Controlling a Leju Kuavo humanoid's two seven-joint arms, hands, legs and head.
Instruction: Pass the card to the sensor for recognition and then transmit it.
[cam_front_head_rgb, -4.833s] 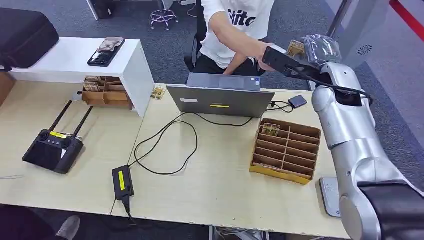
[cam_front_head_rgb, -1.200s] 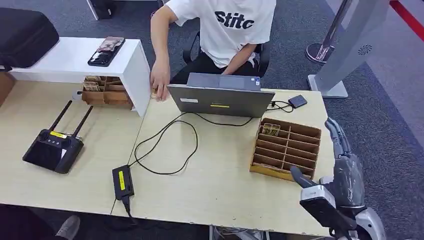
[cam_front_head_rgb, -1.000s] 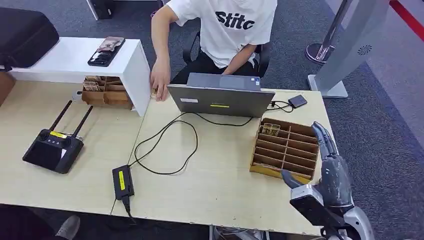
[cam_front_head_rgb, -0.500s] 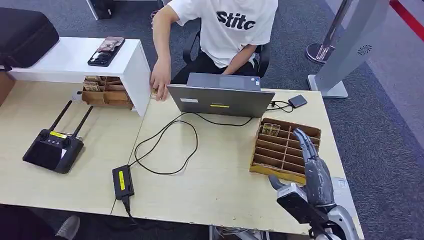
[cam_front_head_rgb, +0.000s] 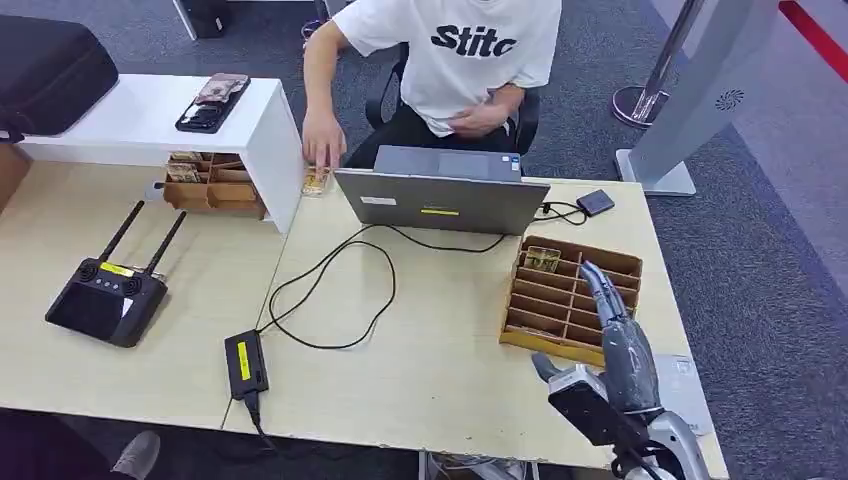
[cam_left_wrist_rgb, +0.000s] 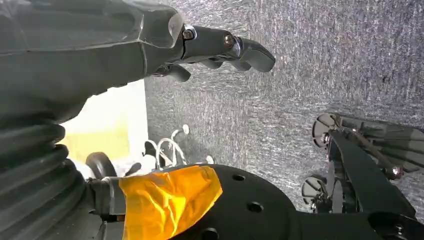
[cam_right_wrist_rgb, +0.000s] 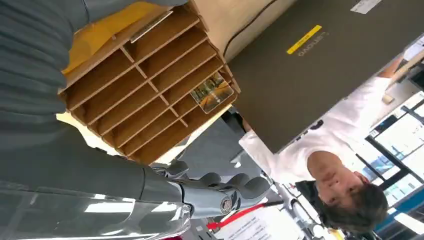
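The right hand (cam_front_head_rgb: 618, 352) is dark grey, with long jointed fingers (cam_front_head_rgb: 598, 288) under a glossy clear cover, and a black box-shaped camera (cam_front_head_rgb: 583, 410) with a pale top edge sits at its wrist above a silver forearm (cam_front_head_rgb: 680, 450). In the right wrist view the same hand (cam_right_wrist_rgb: 150, 187) shows a grey ribbed cover (cam_right_wrist_rgb: 30, 80), lighter grey fingers (cam_right_wrist_rgb: 225, 187) and a round screw (cam_right_wrist_rgb: 226, 204) at a knuckle. The left hand (cam_left_wrist_rgb: 125, 45) has a grey ribbed cover (cam_left_wrist_rgb: 30, 160), a shiny clear shell and black fingers (cam_left_wrist_rgb: 240, 47) with small screws (cam_left_wrist_rgb: 188, 34) at the joints.
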